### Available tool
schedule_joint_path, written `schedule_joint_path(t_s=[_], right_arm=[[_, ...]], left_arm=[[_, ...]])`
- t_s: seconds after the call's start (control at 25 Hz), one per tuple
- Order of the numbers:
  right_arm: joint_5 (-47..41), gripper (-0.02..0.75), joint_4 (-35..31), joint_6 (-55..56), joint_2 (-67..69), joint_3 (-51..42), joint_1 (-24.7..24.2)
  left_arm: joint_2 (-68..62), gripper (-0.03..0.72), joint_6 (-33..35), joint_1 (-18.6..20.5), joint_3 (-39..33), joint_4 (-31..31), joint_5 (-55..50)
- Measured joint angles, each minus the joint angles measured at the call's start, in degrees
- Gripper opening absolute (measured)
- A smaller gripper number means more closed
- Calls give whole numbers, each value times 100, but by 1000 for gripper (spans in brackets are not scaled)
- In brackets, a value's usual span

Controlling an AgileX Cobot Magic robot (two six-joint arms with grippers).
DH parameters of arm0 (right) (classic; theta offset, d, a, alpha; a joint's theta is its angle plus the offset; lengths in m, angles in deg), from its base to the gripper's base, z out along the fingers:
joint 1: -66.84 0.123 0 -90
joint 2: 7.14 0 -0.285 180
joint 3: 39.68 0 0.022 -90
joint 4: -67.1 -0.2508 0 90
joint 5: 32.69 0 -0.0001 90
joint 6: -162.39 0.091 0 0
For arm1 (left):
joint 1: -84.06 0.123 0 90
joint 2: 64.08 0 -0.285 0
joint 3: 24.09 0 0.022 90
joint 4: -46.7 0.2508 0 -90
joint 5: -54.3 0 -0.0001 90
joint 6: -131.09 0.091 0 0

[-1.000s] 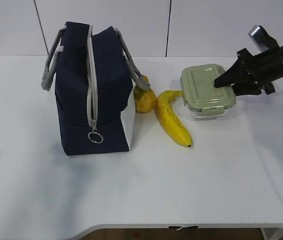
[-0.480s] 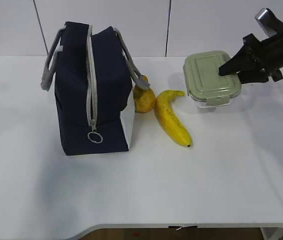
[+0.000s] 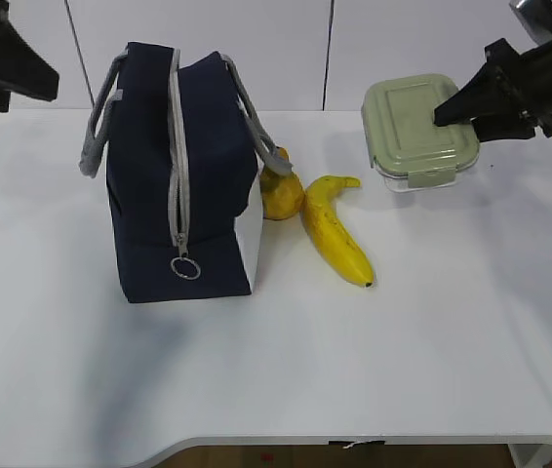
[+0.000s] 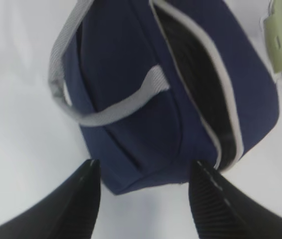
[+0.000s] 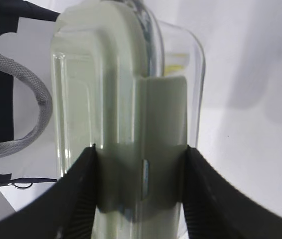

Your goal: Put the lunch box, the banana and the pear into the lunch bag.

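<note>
White table (image 3: pixel 432 341): right gripper (image 3: pixel 449 110) pinches the lunch box (image 3: pixel 414 127), lifted clear at 2 o'clock for bagging; left gripper (image 4: pixel 143 191), spread, nears the unzipped lunch bag (image 3: pixel 174 171) at 10 o'clock.

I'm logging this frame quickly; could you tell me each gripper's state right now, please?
Left gripper: open, empty, in the air to the left of the lunch bag.
Right gripper: shut on the lunch box, lifted off the table.
</note>
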Motion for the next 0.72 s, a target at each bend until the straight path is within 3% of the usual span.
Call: schedule_joint_path(t_s=[0.72], right_arm=[[-106, 349, 466, 146, -441, -25, 373]], left_arm=[[-1683, 459, 313, 0, 1362, -1059, 47]])
